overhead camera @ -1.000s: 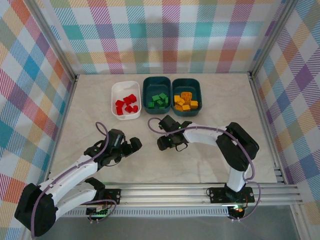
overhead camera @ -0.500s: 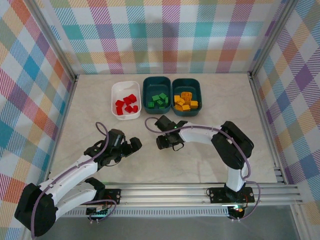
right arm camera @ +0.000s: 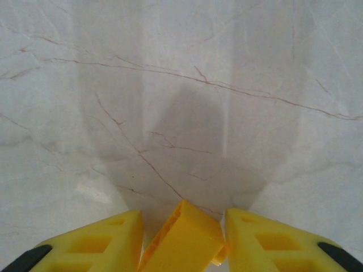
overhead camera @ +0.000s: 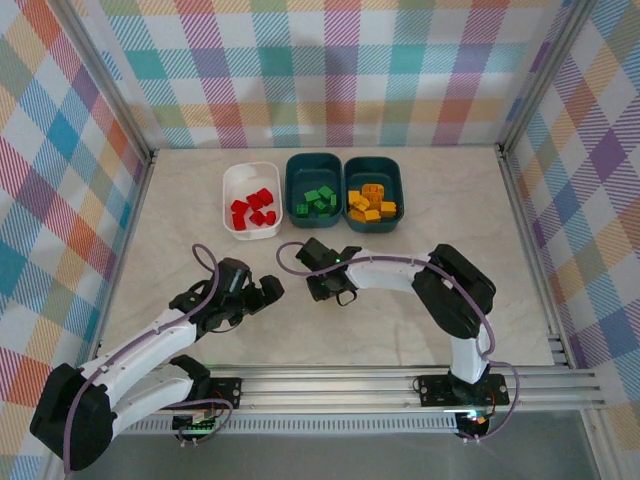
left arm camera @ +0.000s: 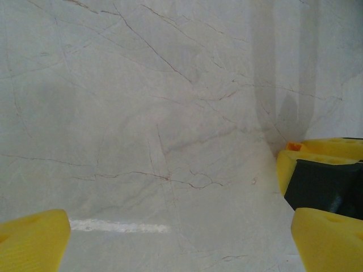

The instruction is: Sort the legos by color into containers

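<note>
Tabletop (overhead camera: 450, 210) pale, marble-veined. My right gripper (overhead camera: 340, 294) sits low near the middle, fingers narrowed around 1 yellow lego (right arm camera: 181, 235). There is a thin gap on one side, so I cannot tell if it is clamped. My left gripper (overhead camera: 266, 294), at its 9 o'clock, is spread wide and holds nothing. 3 tubs in a row toward 12 o'clock: white tub (overhead camera: 228, 182) with red legos (overhead camera: 255, 210), middle teal tub (overhead camera: 291, 190) with green legos (overhead camera: 318, 200), right teal tub (overhead camera: 400, 190) with yellow-orange legos (overhead camera: 372, 204).

Yellow brick (right arm camera: 181, 241) sits tilted between the right gripper's (right arm camera: 182, 218) fingers (right arm camera: 91, 246), snug against one, over the shadowed marble table (right arm camera: 170, 85).
</note>
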